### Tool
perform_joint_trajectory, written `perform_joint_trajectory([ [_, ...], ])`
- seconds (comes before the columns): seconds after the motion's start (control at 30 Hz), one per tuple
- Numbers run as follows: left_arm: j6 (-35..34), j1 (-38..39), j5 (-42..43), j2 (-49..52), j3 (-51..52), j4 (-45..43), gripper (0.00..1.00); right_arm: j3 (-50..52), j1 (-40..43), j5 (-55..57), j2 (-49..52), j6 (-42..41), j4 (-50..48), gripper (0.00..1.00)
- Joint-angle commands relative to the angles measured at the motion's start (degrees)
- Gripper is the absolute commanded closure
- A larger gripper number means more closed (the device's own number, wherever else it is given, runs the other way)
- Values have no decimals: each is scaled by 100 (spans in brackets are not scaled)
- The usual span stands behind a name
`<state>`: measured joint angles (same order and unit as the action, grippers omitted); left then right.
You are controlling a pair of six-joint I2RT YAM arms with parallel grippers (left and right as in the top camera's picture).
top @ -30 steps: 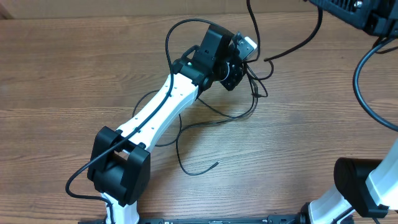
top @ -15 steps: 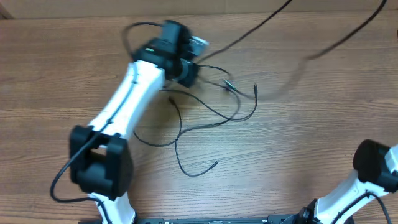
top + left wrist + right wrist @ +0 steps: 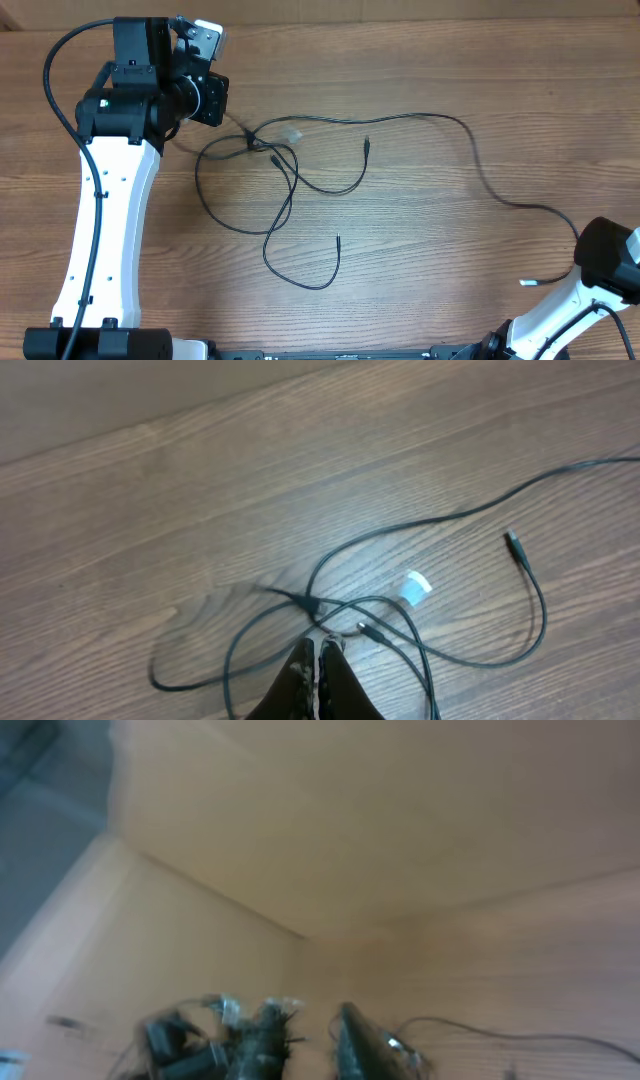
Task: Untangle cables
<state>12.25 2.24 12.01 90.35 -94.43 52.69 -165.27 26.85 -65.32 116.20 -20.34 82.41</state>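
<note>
Black cables (image 3: 292,183) cross; right gripper (image 3: 308,1016) blurry (jaws unclr).

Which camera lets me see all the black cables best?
The overhead view: the cables lie spread out, loops and ends. The left wrist view shows only the tangled middle; the right wrist view, a blurry strand.

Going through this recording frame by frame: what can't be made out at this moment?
Left wrist: whether the shut left gripper pinches any of the cables; its own tips cover the contact.
Right wrist: whether the right gripper is open or shut; the view is blurred.
Overhead: where the longest of them ends; it runs under the right arm.
Overhead: what the pale scrap by the knot is; too small.
</note>
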Motion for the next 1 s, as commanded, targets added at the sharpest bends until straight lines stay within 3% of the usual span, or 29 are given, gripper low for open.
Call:
perform_joint_trajectory([
  [0.0,120,133,166,-4,-15,11,96,-4,-313,1443,-74,1250,859,37],
  [0.1,33,280,363,-4,-15,20,92,24,-629,2509,-72,1561,1464,4],
  [0.13,35,341,511,-4,-17,20,84,127,-765,2752,-83,1541,1464,0],
  [0.17,33,389,614,-4,-17,24,74,179,-866,2798,-92,1526,1462,0],
  [0.23,-98,509,817,-4,-15,50,38,323,-1130,2896,-87,1528,1462,0],
  [0.27,-166,570,949,-4,-17,81,31,439,-1270,3032,-87,1528,1462,0],
  [0.43,-422,793,1207,-15,-20,221,34,1209,-1786,3733,-87,1537,1432,0],
  [0.6,-481,1150,1204,-81,-28,417,36,2072,-2024,4059,-87,2087,1423,0],
  [0.73,-614,1394,1196,-195,-28,450,36,2715,-2131,5390,-87,2232,1335,1],
  [0.83,-763,1510,1196,-341,-28,422,35,3241,-2133,5751,-87,2282,1095,2],
  [0.97,-802,1641,1178,-518,-31,404,33,4229,-2149,5799,-87,3086,695,2],
])
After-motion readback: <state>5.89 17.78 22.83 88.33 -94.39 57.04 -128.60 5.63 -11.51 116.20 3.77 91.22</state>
